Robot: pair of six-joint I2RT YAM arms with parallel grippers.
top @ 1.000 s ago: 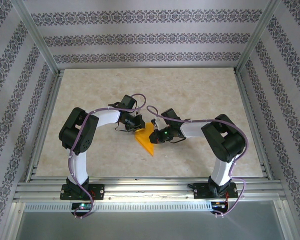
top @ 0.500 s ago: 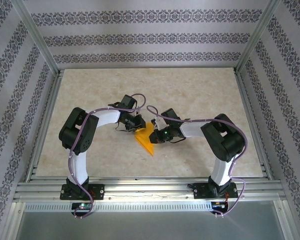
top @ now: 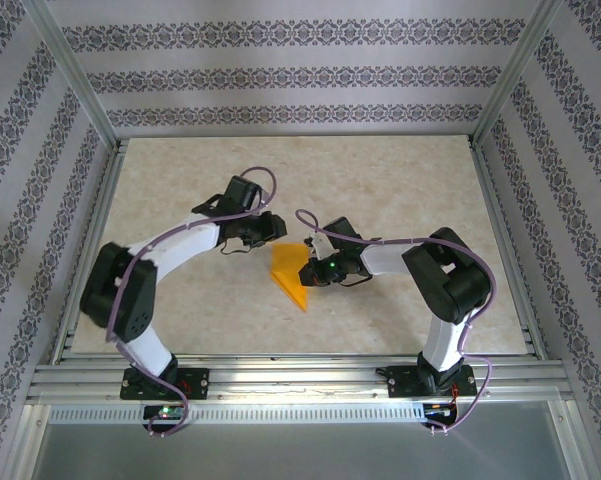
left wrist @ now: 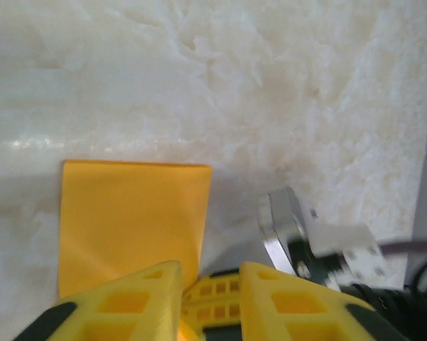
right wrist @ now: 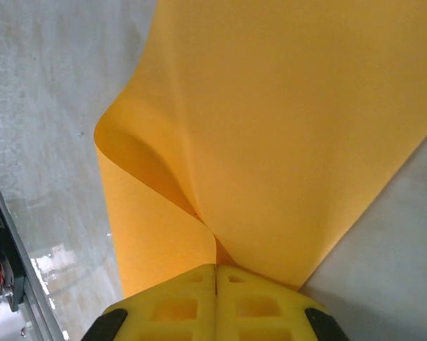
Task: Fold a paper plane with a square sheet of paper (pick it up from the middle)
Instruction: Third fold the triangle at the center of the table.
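Note:
The square sheet of paper (top: 289, 272) is folded into a bright orange wedge lying mid-table, its tip pointing toward the near edge. My right gripper (top: 315, 268) is shut on the sheet's right edge. In the right wrist view its yellow fingers (right wrist: 217, 273) pinch a raised, curling fold of the paper (right wrist: 291, 135). My left gripper (top: 276, 229) hovers just beyond the paper's far-left corner, jaws parted with nothing between them. The left wrist view looks over its fingertips (left wrist: 209, 284) onto the flat orange sheet (left wrist: 131, 220), with the right gripper's metal body (left wrist: 291, 227) beside it.
The pale marble-patterned table top (top: 400, 180) is fenced by aluminium rails (top: 280, 365) at the near edge and along both sides. Patterned walls enclose the cell. Both arm bases sit at the near rail.
My left arm has lifted up from the paper, and its jaws have parted off the sheet. The right gripper and the paper have stayed put.

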